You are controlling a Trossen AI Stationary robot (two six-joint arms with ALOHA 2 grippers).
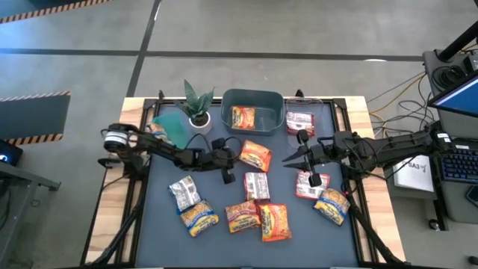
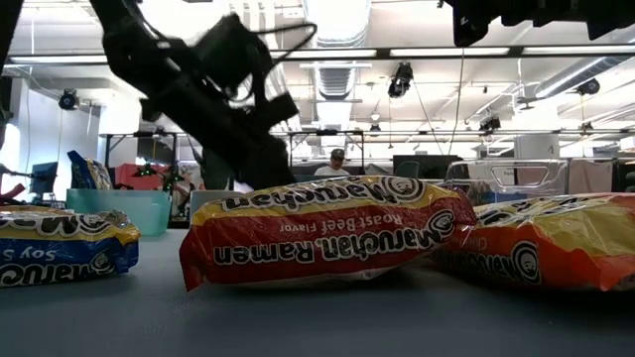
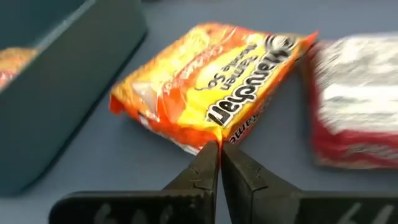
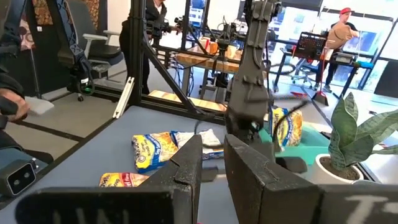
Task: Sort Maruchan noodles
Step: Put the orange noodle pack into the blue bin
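Partly blurred: orange packet (image 3: 208, 87) edge behind shut left end effector (image 3: 219, 155).

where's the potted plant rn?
High view: potted plant stands at the table's far edge, left of centre, between a teal bin and the grey bin.

Packets spread across my counter (image 1: 160, 224)

I see one packet (image 1: 243, 116) in the bin (image 1: 252, 97) at the back, the plant (image 1: 197, 104) left of it, another packet (image 1: 300, 122) right of it, the rest scattered nearer the front.
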